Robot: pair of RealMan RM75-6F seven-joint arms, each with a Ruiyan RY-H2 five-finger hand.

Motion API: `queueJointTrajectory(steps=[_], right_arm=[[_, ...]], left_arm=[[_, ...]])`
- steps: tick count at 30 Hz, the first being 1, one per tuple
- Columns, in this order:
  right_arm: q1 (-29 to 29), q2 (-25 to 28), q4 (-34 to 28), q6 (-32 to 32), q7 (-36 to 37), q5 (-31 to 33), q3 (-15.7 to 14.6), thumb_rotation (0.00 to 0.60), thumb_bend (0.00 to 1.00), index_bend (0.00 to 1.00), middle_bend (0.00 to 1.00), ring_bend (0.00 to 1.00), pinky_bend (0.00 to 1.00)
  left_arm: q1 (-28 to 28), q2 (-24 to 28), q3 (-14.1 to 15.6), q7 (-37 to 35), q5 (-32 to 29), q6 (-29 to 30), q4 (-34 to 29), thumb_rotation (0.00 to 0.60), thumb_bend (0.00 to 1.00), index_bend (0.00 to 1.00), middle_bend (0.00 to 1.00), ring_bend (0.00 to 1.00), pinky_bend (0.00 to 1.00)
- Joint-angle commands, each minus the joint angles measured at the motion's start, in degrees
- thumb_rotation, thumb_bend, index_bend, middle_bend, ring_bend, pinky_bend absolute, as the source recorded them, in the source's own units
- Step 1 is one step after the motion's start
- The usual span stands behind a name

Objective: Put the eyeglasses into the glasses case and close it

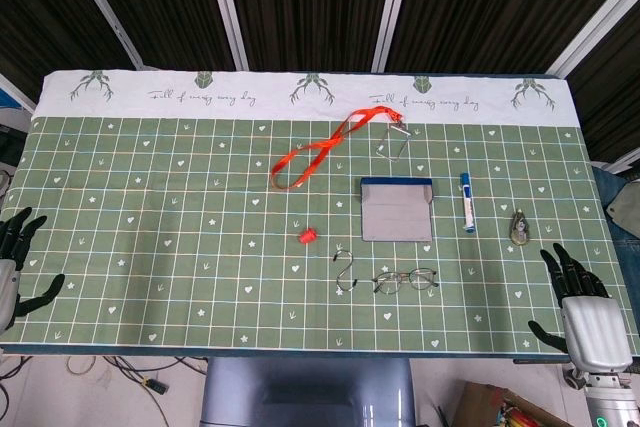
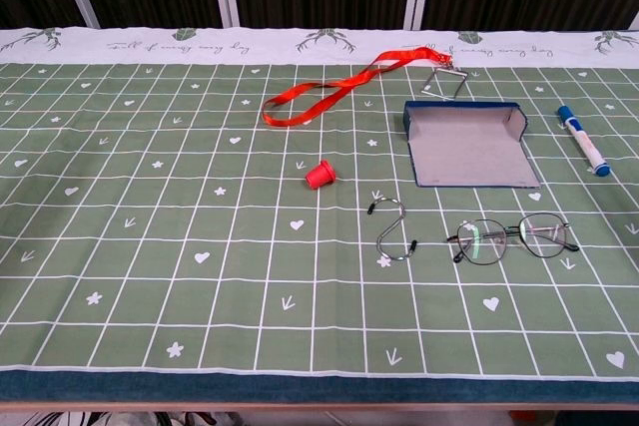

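Observation:
Thin-rimmed eyeglasses [image 1: 406, 280] [image 2: 512, 238] lie on the green checked tablecloth near the front edge, right of centre. Just behind them the grey glasses case [image 1: 397, 209] [image 2: 467, 144] lies open, lid folded flat, with nothing inside. My right hand [image 1: 583, 307] hovers over the table's front right corner, fingers spread, holding nothing, well to the right of the glasses. My left hand [image 1: 18, 262] hovers at the front left edge, fingers apart and empty. Neither hand shows in the chest view.
A metal S-hook [image 1: 346, 271] [image 2: 393, 234] lies just left of the glasses. A red cap [image 1: 307, 235] [image 2: 319, 175], an orange lanyard [image 1: 318, 152] [image 2: 334, 90] with a metal clip, a blue-capped marker [image 1: 467, 201] [image 2: 581, 139] and a small grey object [image 1: 519, 228] lie around the case.

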Motion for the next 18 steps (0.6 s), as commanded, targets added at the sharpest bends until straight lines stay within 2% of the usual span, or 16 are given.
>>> queueJointTrajectory(steps=[1, 18], right_arm=[[0.02, 0.02, -0.04, -0.15, -0.04, 0.06, -0.04, 0.600, 0.07, 0.04, 0.00, 0.15, 0.25], [0.41, -0.15, 0.02, -1.36, -0.08, 0.84, 0.14, 0.600, 0.07, 0.04, 0.00, 0.15, 0.25]], left_arm=[[0.03, -0.03, -0.02, -0.38, 0.24, 0.21, 0.22, 0.600, 0.28, 0.10, 0.00, 0.00, 0.00], [0.04, -0.03, -0.20, -0.06, -0.70, -0.15, -0.03, 0.600, 0.28, 0.10, 0.00, 0.00, 0.00]])
